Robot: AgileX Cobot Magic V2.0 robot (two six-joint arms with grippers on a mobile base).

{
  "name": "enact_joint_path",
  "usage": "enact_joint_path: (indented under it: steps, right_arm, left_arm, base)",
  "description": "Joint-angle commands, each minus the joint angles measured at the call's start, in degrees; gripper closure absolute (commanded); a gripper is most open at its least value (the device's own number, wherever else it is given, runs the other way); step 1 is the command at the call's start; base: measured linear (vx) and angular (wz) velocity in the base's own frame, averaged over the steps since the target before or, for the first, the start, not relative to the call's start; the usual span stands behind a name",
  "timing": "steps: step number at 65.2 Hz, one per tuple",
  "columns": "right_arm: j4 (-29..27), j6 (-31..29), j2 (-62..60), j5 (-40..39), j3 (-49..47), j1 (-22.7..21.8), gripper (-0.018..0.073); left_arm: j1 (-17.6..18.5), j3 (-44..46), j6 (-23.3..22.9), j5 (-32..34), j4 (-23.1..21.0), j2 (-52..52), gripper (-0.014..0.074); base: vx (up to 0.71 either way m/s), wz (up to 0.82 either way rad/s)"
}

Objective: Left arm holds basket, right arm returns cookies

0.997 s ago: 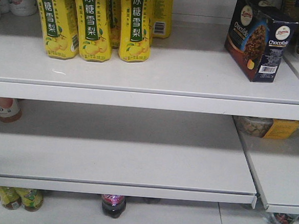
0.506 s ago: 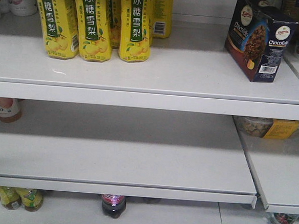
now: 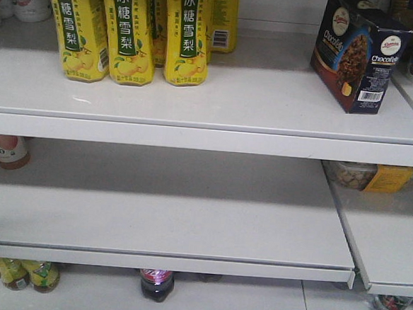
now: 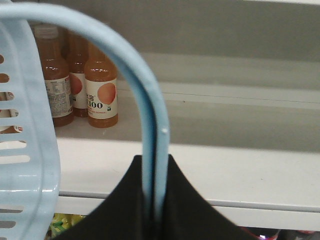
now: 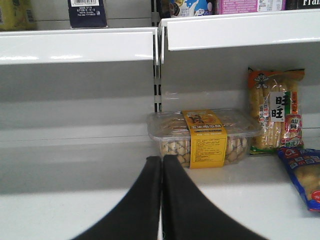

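Jaws of the left gripper [image 4: 154, 210] are clamped on the hoop handle [image 4: 150, 115] of the basket [image 4: 27, 165], the handle rising between them and arching up and over to the left; the slotted basket wall hangs to their left. Beyond that wall, up and left of the jaws, three juice bottles [image 4: 101, 92] stand on a shelf [image 4: 210, 170].

Jaws of the right gripper [image 5: 161, 200] are pressed together with nothing between them (tips meeting in a thin seam). Just beyond their tips, slightly right, lies a clear tub [image 5: 202, 135] with a yellow label; further right stands a snack bag [image 5: 276, 117].

Cookies [image 3: 357, 52] stand upright on the upper shelf [image 3: 196, 104] at its right end, well apart from both jaws. Yellow cartons [image 3: 130, 29] stand at that shelf's left.
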State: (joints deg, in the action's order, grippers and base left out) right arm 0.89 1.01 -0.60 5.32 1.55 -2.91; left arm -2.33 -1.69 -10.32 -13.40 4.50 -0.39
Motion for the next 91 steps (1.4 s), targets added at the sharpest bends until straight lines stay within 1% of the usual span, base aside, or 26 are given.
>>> enact_joint_path:
  steps: [1, 91]
  right_arm:
    - [0.2, 0.1, -0.7, -4.1, 0.2, -0.4, 0.0567]
    - [0.2, 0.1, -0.7, -4.1, 0.2, -0.4, 0.0567]
  left_arm:
    - [0.0, 1.5, 0.3, 5.5, 1.1, -1.0, 0.0603]
    - [0.0, 1.5, 0.3, 5.5, 1.1, -1.0, 0.0603]
  base:
    - [0.0, 0.0]
    - [0.0, 0.0]
